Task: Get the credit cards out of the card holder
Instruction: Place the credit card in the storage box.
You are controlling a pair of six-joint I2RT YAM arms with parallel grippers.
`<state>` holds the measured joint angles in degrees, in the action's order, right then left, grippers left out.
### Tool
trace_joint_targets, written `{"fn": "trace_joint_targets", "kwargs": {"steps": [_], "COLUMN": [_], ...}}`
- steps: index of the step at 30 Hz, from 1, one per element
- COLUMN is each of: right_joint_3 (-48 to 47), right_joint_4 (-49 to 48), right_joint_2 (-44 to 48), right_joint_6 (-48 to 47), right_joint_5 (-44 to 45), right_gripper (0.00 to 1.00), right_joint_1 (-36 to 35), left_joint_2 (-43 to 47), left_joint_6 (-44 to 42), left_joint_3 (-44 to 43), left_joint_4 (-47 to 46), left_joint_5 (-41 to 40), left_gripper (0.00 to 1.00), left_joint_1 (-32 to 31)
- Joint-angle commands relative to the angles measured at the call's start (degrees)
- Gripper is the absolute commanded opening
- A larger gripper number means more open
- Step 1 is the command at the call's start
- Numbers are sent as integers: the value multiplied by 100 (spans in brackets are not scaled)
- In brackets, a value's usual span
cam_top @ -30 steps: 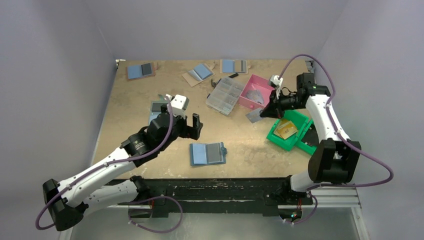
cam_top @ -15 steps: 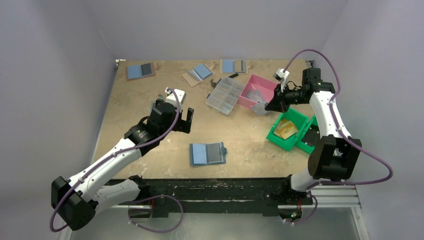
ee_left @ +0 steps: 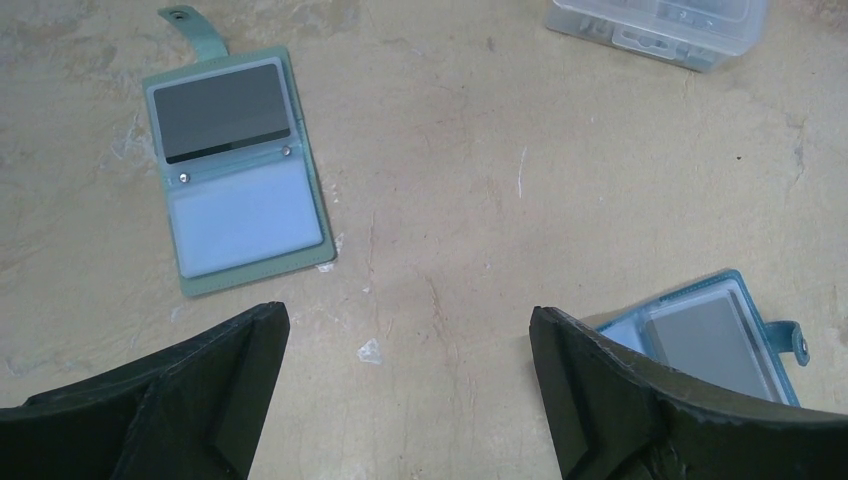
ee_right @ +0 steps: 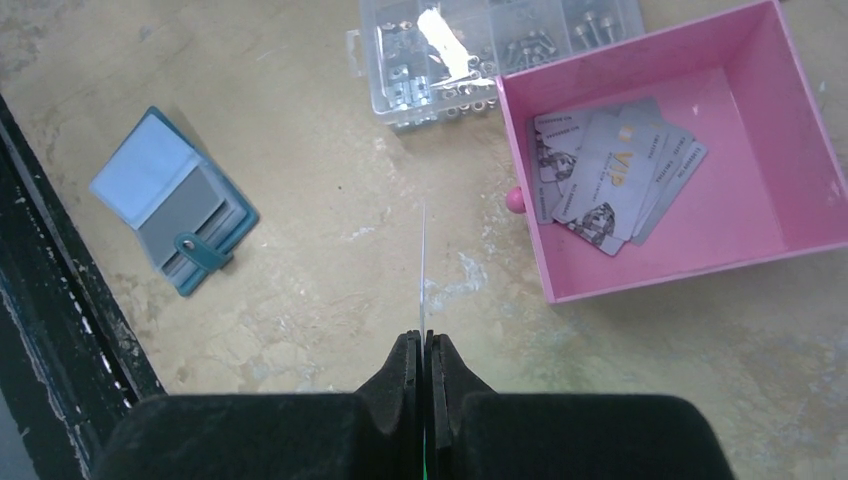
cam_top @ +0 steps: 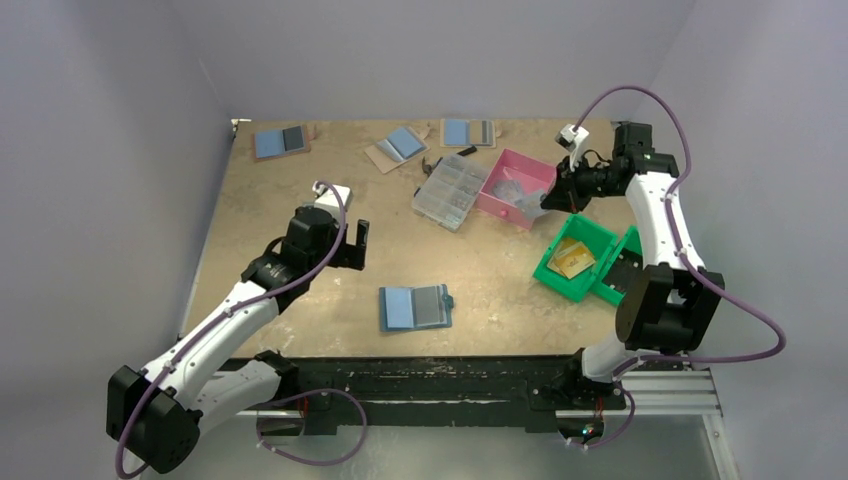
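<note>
Nearby, pink bin point(ee_right: 760, 190), organiser point(ee_right: 470, 50), perhaps screws point(ee_right: 540, 45), card point(ee_right: 423, 260) in right fingers point(ee_right: 405, 368).

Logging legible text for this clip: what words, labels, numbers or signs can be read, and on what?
"VIP": on the top grey card in the pink box.
Small print on the cards there: too small to read.
The card in the right gripper: edge-on, unreadable.
The card holder: no text.
</note>
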<state>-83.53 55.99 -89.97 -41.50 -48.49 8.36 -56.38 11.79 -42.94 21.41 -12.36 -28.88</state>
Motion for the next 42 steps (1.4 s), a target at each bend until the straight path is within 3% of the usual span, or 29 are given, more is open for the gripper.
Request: {"fn": "trace_joint_targets", "kwargs": {"steps": [1,12,24,42], "right_joint_3": [-178,1,-293,-2483], "right_joint_4": [-35,-45,-35,-265], "right_joint_2": [203,523,134,-2102], "right_joint_6": [145,157,280,1064], "right_joint_5": [172,305,333,861], "right_gripper": [0,0,0,1], "right_joint_1": [146,328,346,126], "left_joint_2": [51,13,13,-99], "left_joint_6": [-55,-45,-45,-44], "left_joint_3": [-74,-74,-74,-92], "left_joint_4": [-199,-183,-155,-139], "left_joint_5": [78,104,62,62], "left_gripper": [99,99,99,98], "left_joint_1": [80,101,103,177]}}
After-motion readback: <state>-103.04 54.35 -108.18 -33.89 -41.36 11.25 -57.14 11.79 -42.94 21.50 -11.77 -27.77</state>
